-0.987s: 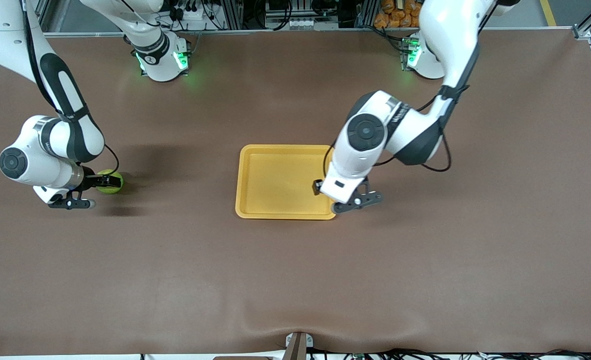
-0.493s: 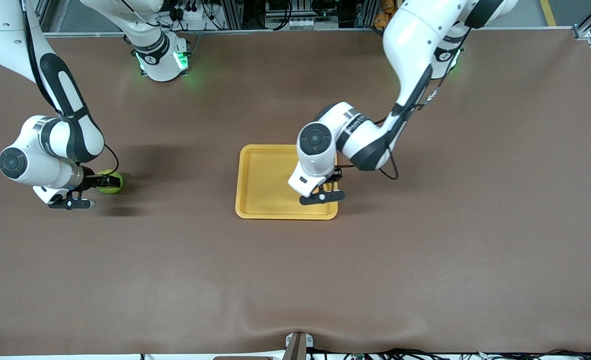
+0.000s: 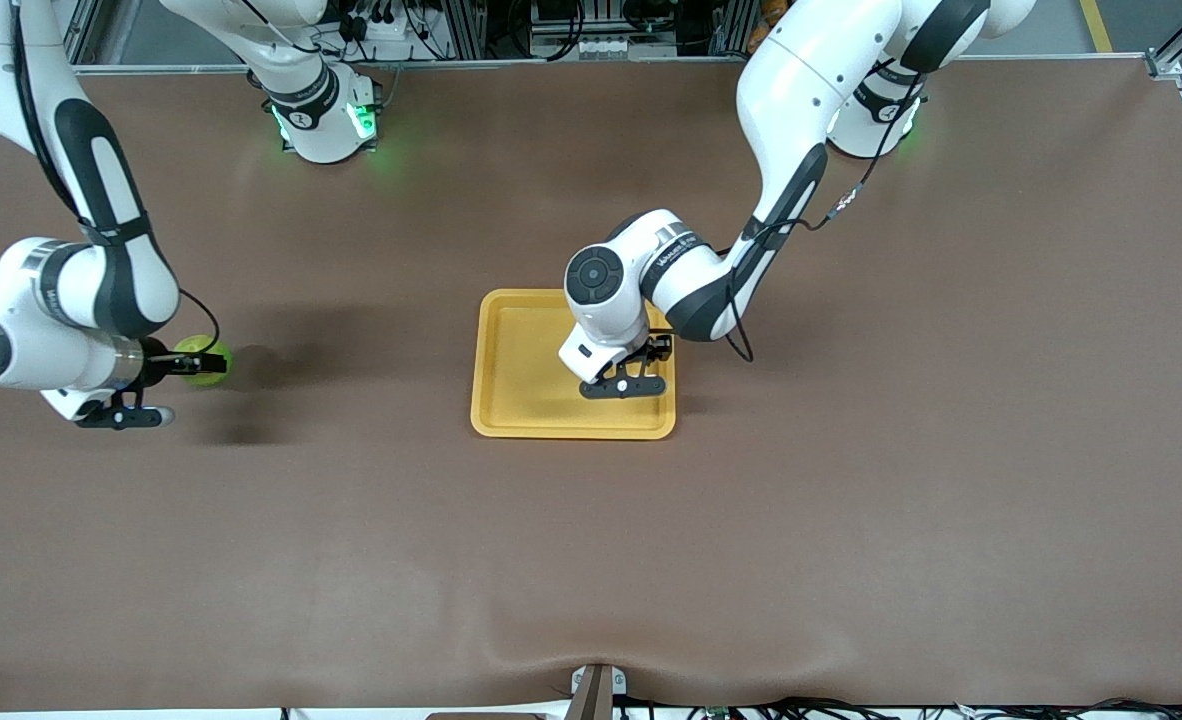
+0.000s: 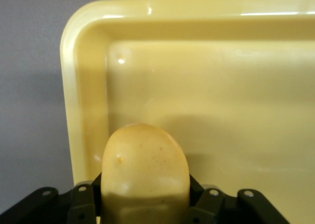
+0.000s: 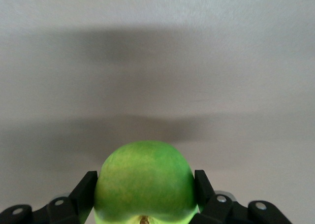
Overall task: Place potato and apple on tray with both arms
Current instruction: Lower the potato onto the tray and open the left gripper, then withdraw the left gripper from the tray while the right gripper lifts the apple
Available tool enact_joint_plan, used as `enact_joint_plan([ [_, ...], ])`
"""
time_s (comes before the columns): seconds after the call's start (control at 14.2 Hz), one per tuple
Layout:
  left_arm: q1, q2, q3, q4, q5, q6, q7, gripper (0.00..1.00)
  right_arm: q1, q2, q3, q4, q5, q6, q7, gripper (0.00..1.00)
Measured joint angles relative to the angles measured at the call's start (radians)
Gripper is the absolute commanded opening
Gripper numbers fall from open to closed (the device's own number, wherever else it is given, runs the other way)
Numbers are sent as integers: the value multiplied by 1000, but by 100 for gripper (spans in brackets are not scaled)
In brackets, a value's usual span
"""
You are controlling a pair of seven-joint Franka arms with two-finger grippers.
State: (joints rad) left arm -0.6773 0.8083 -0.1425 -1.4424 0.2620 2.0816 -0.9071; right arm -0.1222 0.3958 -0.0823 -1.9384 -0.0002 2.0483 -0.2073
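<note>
The yellow-orange tray [image 3: 526, 360] lies mid-table. My left gripper [image 3: 639, 368] is over the part of the tray toward the left arm's end, shut on the oblong yellow-orange potato. In the left wrist view the potato [image 4: 145, 167] sits between the black fingers [image 4: 81, 202], with the tray's floor and a rounded corner [image 4: 221, 111] under it. My right gripper [image 3: 191, 366] is near the right arm's end of the table, shut on the green apple [image 3: 204, 362], held just above the brown table. In the right wrist view the apple [image 5: 145, 182] fills the jaws, stem dimple toward the camera.
The brown table [image 3: 851, 450] spreads around the tray. The arm bases [image 3: 321, 120] stand along the table edge farthest from the front camera. A small bracket [image 3: 596, 690] sits at the table edge nearest that camera.
My left arm has swung with the potato from beside the tray's edge to over the tray. My right arm has lifted the apple slightly.
</note>
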Motion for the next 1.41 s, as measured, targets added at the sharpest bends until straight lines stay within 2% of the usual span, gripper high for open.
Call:
enact_joint_plan([
  [0.07,0,6,0,0,15,0,0,13,2,0,2,24,0,-29,0,0],
  [0.14,0,11,0,0,27,-1,0,42,4,0,4,43,0,-52,0,0],
  [0.21,-1,15,0,0,31,-2,0,82,8,0,6,56,0,-73,0,0],
  [0.28,-1,17,0,0,31,-2,0,100,12,0,7,66,0,-88,0,0],
  [0.92,-9,3,6,30,33,-17,-59,100,30,0,9,102,0,-134,0,0],
  [1.2,38,-109,14,57,35,-83,-35,100,51,-1,10,131,0,-188,15,0],
  [1.41,168,-208,17,58,35,-105,45,100,93,-3,11,171,1,-251,87,0],
])
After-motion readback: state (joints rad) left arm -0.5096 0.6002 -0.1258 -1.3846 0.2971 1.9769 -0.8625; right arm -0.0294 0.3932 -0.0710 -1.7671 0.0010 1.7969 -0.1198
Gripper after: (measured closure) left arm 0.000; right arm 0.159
